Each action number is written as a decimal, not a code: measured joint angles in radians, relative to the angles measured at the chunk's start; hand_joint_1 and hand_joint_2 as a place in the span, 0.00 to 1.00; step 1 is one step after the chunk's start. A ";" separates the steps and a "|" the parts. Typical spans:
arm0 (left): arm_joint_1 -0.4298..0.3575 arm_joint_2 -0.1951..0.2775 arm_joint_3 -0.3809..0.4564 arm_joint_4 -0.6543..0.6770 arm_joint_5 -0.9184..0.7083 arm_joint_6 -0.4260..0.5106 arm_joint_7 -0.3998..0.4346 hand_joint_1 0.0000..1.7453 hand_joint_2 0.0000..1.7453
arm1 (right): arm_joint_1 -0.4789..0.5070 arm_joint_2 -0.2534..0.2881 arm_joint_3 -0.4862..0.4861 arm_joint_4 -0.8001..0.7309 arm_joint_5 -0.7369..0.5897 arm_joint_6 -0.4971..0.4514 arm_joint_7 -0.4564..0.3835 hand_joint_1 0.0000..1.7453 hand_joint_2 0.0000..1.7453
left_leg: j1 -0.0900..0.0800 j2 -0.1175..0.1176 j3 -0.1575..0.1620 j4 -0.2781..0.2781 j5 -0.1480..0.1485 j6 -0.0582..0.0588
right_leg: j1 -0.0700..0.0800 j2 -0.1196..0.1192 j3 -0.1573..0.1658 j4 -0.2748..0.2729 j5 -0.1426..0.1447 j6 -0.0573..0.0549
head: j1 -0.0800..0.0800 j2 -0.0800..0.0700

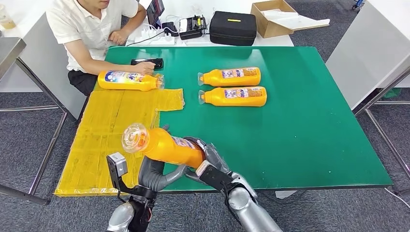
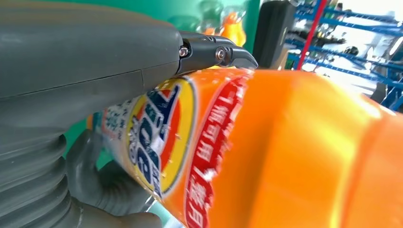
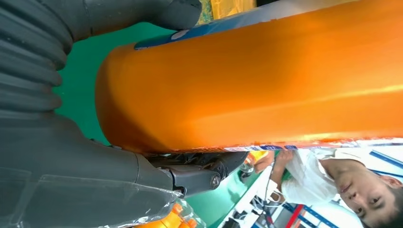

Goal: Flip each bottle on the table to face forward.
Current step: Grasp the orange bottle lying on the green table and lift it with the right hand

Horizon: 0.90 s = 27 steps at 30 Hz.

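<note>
Both my hands hold one orange bottle [image 1: 167, 145] lifted over the table's near edge, its clear cap pointing toward me and to the left. My left hand [image 1: 155, 175] grips it from below near the middle. My right hand [image 1: 211, 160] wraps around its base. The left wrist view shows its blue and red label [image 2: 161, 142] under my left hand [image 2: 71, 90]. In the right wrist view its plain orange side [image 3: 266, 80] lies against my right hand [image 3: 81, 152]. Two more orange bottles [image 1: 231, 76] [image 1: 234, 96] lie side by side on the green table [image 1: 300, 135], caps to the left.
A person sits at the far left with a hand on another orange bottle [image 1: 126, 80], which lies at the far edge of the yellow mat [image 1: 104, 140]. A black phone [image 1: 147, 62] lies behind it. A black case [image 1: 232, 28] and a cardboard box [image 1: 274, 17] stand at the back.
</note>
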 joint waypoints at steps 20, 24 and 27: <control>-0.005 -0.004 0.038 -0.011 0.203 -0.083 0.027 1.00 1.00 | -0.007 0.008 0.089 0.011 0.072 -0.069 0.023 0.83 1.00 | 0.000 0.000 0.000 0.000 0.000 0.000 | 0.000 0.000 0.000 0.000 0.000 0.000 | 0.000 0.000; -0.010 -0.004 0.034 -0.007 0.168 -0.085 0.008 1.00 1.00 | -0.005 0.008 0.090 0.012 0.060 -0.076 0.016 0.00 1.00 | 0.000 0.000 0.000 0.000 0.000 0.000 | 0.000 0.000 0.000 0.000 0.000 0.000 | 0.000 0.000; -0.013 -0.004 0.031 -0.008 0.150 -0.079 0.002 1.00 1.00 | -0.002 0.010 0.087 0.012 0.062 -0.089 0.018 0.00 1.00 | 0.000 0.000 0.000 0.000 0.000 0.000 | 0.000 0.000 0.000 0.000 0.000 0.000 | 0.000 0.000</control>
